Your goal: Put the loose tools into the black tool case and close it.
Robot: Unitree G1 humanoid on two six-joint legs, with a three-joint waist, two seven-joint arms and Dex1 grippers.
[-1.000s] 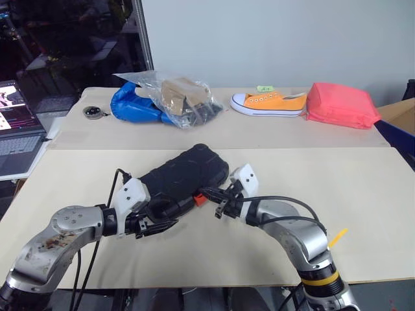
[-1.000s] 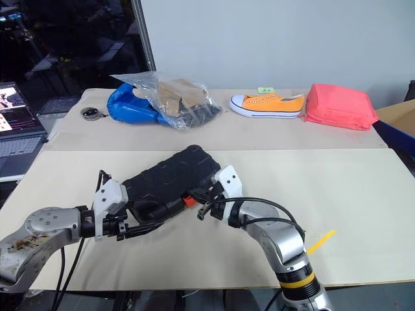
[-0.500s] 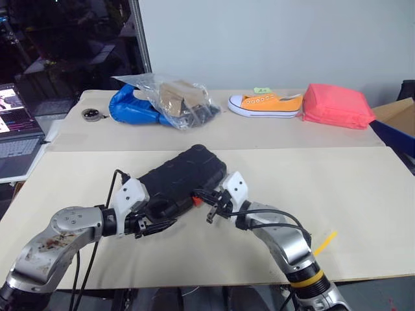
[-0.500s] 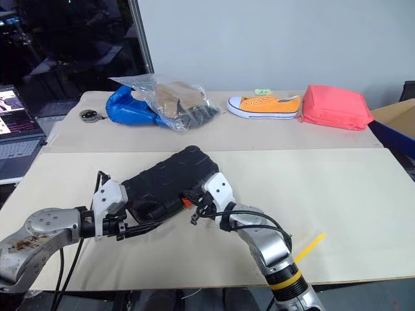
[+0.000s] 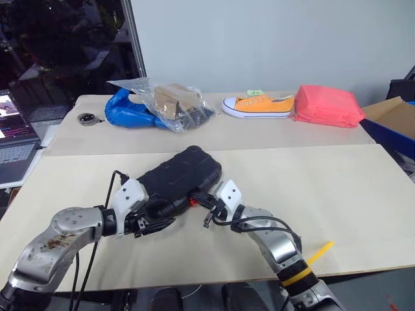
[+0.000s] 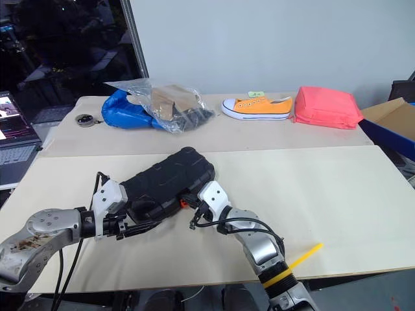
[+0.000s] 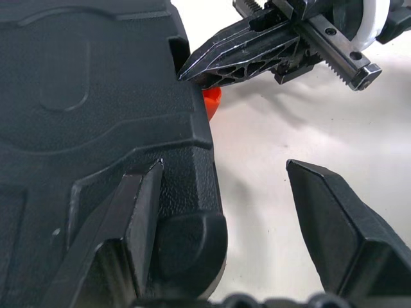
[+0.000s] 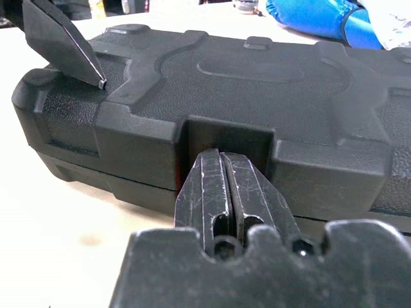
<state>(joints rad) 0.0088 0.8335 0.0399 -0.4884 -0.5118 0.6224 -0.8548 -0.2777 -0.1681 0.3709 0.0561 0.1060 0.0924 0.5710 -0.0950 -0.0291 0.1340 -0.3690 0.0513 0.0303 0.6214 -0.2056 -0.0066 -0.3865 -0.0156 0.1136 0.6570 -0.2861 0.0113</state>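
The black tool case (image 5: 180,176) lies closed, slantwise, on the near table. Its small orange latch (image 7: 212,102) sits on the edge facing me. My right gripper (image 8: 216,160) is shut with nothing in it. Its joined tips press into the notch of the case's front edge at the latch. My left gripper (image 5: 163,221) is open at the case's near corner. One of its fingers (image 7: 138,215) rests on the lid and the other hangs over the table beside the case. A slim yellow-orange strip sticks out from the yellow band on my right arm.
On the far table are a blue boxing glove partly under a clear plastic bag (image 5: 170,98), an orange sneaker (image 5: 257,105), a pink-red pouch (image 5: 327,106) and a small round metal object (image 5: 86,118). A laptop (image 5: 14,139) stands at the left, a cardboard box (image 5: 390,111) at the right.
My right gripper has sunk, rolled and shifted left, so its shut tips now sit in the latch notch. The left gripper has stayed put. The camera has shifted.
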